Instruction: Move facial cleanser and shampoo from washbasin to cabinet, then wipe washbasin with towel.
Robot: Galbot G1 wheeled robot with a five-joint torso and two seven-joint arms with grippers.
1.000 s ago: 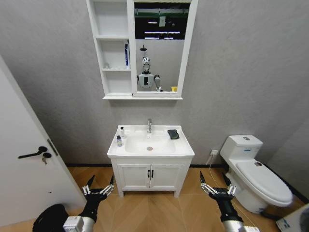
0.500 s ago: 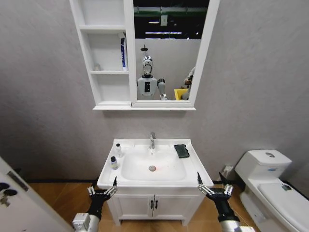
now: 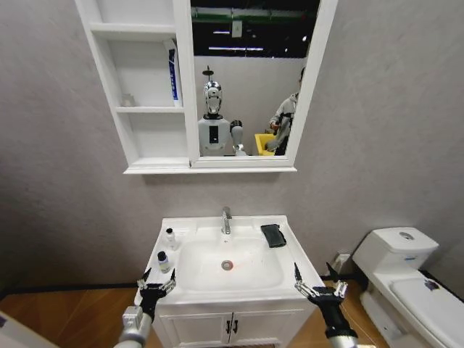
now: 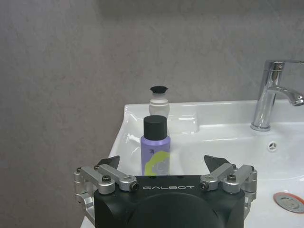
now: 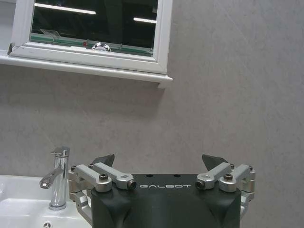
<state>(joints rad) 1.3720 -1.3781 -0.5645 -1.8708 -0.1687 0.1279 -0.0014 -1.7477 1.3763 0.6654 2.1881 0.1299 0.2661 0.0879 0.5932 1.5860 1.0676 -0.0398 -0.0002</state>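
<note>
purple bottle (image 4: 156,146) before left hand (image 4: 163,168)

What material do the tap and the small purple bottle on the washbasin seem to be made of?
The curved chrome tap looks like polished metal: it is mirror-bright with sharp reflections. The small purple bottle with a black cap seems to be plastic, smooth and slightly glossy, though glass cannot be ruled out.

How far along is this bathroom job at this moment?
Nothing is done. Both bottles, purple and white, stand on the washbasin rim, and the towel lies folded by the tap. Left gripper and right gripper hover open at the front edge. The cabinet awaits both bottles.
</note>
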